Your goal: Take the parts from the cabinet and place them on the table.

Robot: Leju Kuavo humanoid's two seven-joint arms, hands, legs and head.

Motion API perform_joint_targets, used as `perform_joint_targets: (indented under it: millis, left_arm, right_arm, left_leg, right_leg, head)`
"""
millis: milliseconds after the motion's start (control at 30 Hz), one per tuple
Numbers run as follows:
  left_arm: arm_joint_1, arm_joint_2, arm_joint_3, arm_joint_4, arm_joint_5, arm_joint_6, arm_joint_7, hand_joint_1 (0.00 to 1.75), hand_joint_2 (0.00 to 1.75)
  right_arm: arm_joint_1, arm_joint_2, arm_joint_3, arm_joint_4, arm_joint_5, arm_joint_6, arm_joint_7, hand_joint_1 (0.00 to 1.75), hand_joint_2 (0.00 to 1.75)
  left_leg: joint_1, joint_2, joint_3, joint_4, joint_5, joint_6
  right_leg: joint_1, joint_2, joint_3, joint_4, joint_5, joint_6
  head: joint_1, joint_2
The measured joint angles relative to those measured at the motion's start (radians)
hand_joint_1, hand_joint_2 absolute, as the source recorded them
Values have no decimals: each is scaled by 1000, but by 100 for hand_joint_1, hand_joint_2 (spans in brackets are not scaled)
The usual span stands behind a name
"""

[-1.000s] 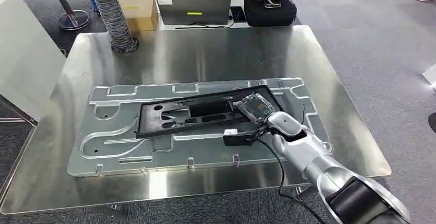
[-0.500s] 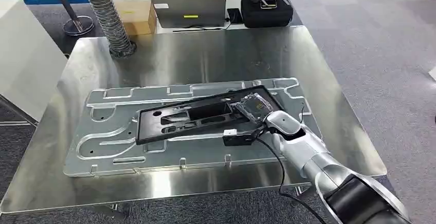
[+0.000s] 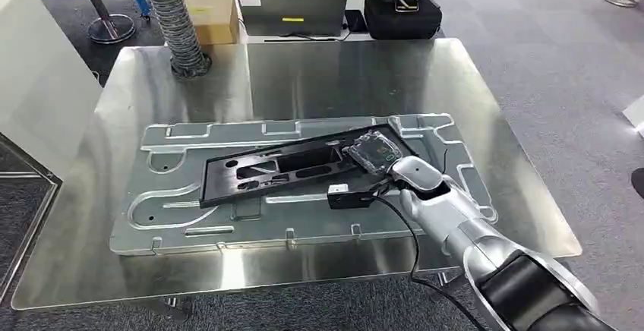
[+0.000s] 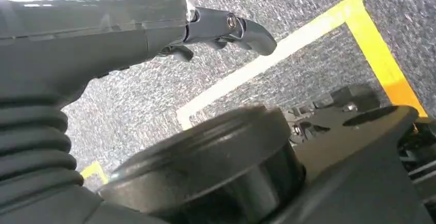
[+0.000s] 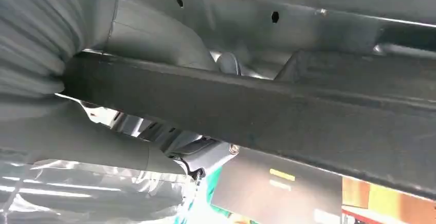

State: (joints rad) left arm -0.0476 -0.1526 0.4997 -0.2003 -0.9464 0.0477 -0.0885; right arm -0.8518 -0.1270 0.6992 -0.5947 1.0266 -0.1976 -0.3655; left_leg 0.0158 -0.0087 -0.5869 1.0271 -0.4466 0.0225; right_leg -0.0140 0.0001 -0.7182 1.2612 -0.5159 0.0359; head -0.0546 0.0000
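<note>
Now right robot hand (image 3: pixel 377 156) grips black part (image 3: pixel 285 165) edge over metal panel (image 3: pixel 190 202), left robot hand (image 4: pixel 226 29) empty.

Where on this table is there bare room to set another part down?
Bare steel table lies between the corrugated hose and the silver panel, plus a narrower strip along the near edge. The middle is crowded: the black frame lies on the panel, gripped by the right robot hand.

glossy steel table (image 3: pixel 319 80), matt black plastic part (image 3: pixel 288 165)
</note>
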Motion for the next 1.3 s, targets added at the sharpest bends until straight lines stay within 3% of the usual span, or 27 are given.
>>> perform_joint_targets:
  millis: [67, 100, 167, 200, 233, 267, 300, 400, 433, 467, 500, 567, 600, 633, 733, 800, 833, 900, 933, 967, 1000, 1067, 1100, 1133, 1233, 1267, 1300]
  left_arm:
    - [-1, -1, 1, 0, -2, 0, -2, 0, 175]
    - [0, -3, 1, 0, -5, -1, -2, 0, 175]
    - [-3, -3, 1, 0, -7, -3, -2, 0, 175]
    - [-2, -3, 1, 0, -8, -5, -1, 0, 175]
    - [-2, -3, 1, 0, -8, -6, 0, 0, 175]
    - [-3, -2, 1, 0, -9, -6, 0, 0, 175]
    - [-2, -2, 1, 0, -10, -8, 3, 0, 175]
    - [0, -2, 2, 0, -9, -15, 4, 0, 175]
    - [1, -2, 3, 0, -6, -16, -3, 0, 0]
    - [2, -1, 5, 0, -3, -16, -7, 0, 0]
    - [2, 0, 5, 0, -3, -18, -7, 0, 0]
    - [2, 1, 6, 0, -5, -19, -6, 0, 0]
    - [2, 1, 6, 0, -5, -21, -6, 0, 0]
    - [2, 1, 6, 0, -5, -21, -5, 0, 0]
    - [1, 1, 6, 0, -8, -15, -2, 0, 0]
    - [0, 0, 6, 0, -8, -12, 4, 0, 0]
    - [0, 0, 6, 0, -8, -10, 11, 0, 0]
    - [-1, 0, 8, 0, -5, -9, 29, 0, 0]
    - [-1, -1, 13, 0, 2, -10, 37, 0, 0]
    - [-1, -1, 18, 0, 3, -11, 42, 0, 0]
    - [-1, -1, 23, 0, 4, -12, 45, 0, 0]
    - [-1, -2, 26, 0, 6, -13, 48, 0, 0]
    - [-1, -4, 27, 0, 7, -14, 48, 0, 0]
    - [-1, -5, 29, 0, 7, -16, 48, 0, 0]
    - [-2, -7, 31, 0, 11, -18, 50, 0, 0]
    - [-2, -7, 32, 0, 11, -20, 50, 0, 0]
    - [-4, -7, 32, 0, 15, -21, 34, 0, 0]
  right_arm:
    - [-10, 2, 0, 0, 0, 4, 1, 169, 175]
    - [-15, 2, 0, 0, 1, 6, 5, 169, 175]
    - [-18, 4, 0, 2, 2, 7, 10, 169, 175]
    - [-18, 4, 0, 3, 4, 8, 12, 0, 0]
    - [-18, 4, 0, 3, 5, 8, 13, 0, 0]
    - [-18, 5, 0, 3, 6, 7, 13, 0, 0]
    - [-19, 10, 0, 3, 6, 7, 14, 0, 0]
    - [-16, 10, 0, 5, 6, 8, 16, 0, 0]
    - [-12, 10, 0, 5, 6, 8, 16, 0, 0]
    - [-8, 10, -1, 5, 6, 8, 14, 0, 0]
    - [-8, 9, -1, 5, 6, 7, 13, 0, 0]
    - [-10, 10, -1, 5, 6, 8, 11, 0, 0]
    - [-10, 10, -1, 5, 7, 10, 11, 0, 0]
    - [-12, 10, -1, 5, 7, 13, 12, 0, 0]
    - [-15, 10, -1, 5, 10, 18, 16, 0, 0]
    - [-16, 10, -3, 5, 10, 17, 19, 0, 0]
    - [-18, 10, -5, 6, 10, 17, 18, 0, 0]
    - [-12, 10, -6, 8, 12, 16, 18, 0, 0]
    - [-7, 10, -6, 9, 13, 16, 18, 0, 0]
    - [-1, 11, -6, 11, 13, 17, 16, 0, 0]
    - [1, 11, -6, 12, 13, 17, 16, 0, 0]
    - [-4, 11, -6, 12, 13, 17, 16, 0, 0]
    - [-6, 11, -6, 12, 13, 17, 16, 0, 0]
    - [-8, 11, -6, 12, 12, 17, 16, 0, 0]
    - [-7, 11, -6, 12, 12, 18, 16, 0, 0]
    - [-8, 12, -6, 12, 12, 18, 16, 0, 0]
    - [-12, 15, -6, 12, 22, 14, 19, 0, 0]
  left_leg:
    - [-3, -1, 4, 0, -1, -1]
    - [-6, 0, 2, 0, -2, -4]
    - [-6, 0, -2, -1, -1, -13]
    - [-4, 0, -1, -4, 0, -19]
    - [-5, 0, 2, -9, 1, -25]
    - [-4, 2, 1, 0, -7, -30]
    - [-7, 3, -11, 28, -30, -34]
    - [-3, 3, -116, 249, -136, -41]
    - [-3, 3, -142, 299, -144, -44]
    - [-3, 3, -142, 294, -127, -44]
    - [-2, 3, -121, 246, -91, -44]
    - [0, 5, -35, 67, 3, -42]
    - [0, 6, -9, 10, 5, -37]
    - [-4, 5, -3, -3, 0, -30]
    - [-9, 3, -7, 1, 4, -13]
    - [-1, 4, -3, -9, 11, -2]
    - [-1, 5, -5, -9, 12, 2]
    - [-2, 6, -7, -9, 12, 3]
    - [-2, 6, -7, -9, 12, 4]
    - [-2, 6, -7, -8, 13, 4]
    - [-2, 4, -7, -8, 13, 4]
    - [-2, 2, -4, -8, 13, 3]
    - [-3, 2, -3, -8, 12, 0]
    - [-9, 1, -7, -6, 13, -6]
    - [-4, 1, -9, -13, 20, -23]
    - [-7, 0, -7, -14, 21, -30]
    - [-5, 2, -14, 1, 1, -34]
  right_leg:
    - [6, 0, 92, -190, 90, -19]
    - [12, 0, 115, -235, 79, -25]
    - [18, -2, 110, -242, 83, -26]
    - [19, -2, 109, -241, 82, -29]
    - [19, -2, 111, -248, 86, -35]
    - [5, -5, 121, -263, 94, -41]
    - [6, -5, 125, -268, 95, -46]
    - [8, -7, 123, -267, 94, -51]
    - [8, -6, 123, -267, 93, -52]
    - [8, -6, 124, -266, 92, -51]
    - [7, -4, 125, -264, 91, -50]
    - [7, -1, 128, -256, 85, -44]
    - [7, 0, 126, -251, 80, -39]
    - [14, 3, 120, -241, 77, -33]
    - [11, 3, 119, -248, 83, -17]
    - [8, 2, 111, -224, 61, -7]
    - [7, 2, 85, -168, 24, -3]
    - [4, 2, 6, -2, -50, 5]
    - [2, 2, -23, 58, -66, 6]
    - [1, 1, -30, 70, -58, 6]
    - [0, 1, -15, 37, -31, 4]
    - [1, 1, 76, -146, 63, -5]
    - [2, 1, 117, -231, 88, -10]
    - [11, 1, 124, -246, 79, -14]
    - [15, 3, 116, -244, 84, -26]
    - [11, 2, 118, -255, 90, -34]
    - [4, -2, 122, -264, 98, -42]
  head:
    - [0, 0]
    - [0, 0]
    - [0, 0]
    - [0, 0]
    - [0, 0]
    - [0, 0]
    - [0, 0]
    - [0, 0]
    - [0, 0]
    - [0, 0]
    - [0, 0]
    - [0, 0]
    - [0, 0]
    - [0, 0]
    - [0, 0]
    - [0, 0]
    - [0, 0]
    - [0, 0]
    - [0, 0]
    - [0, 0]
    - [0, 0]
    - [0, 0]
    - [0, 0]
    - [0, 0]
    - [0, 0]
    - [0, 0]
    - [0, 0]
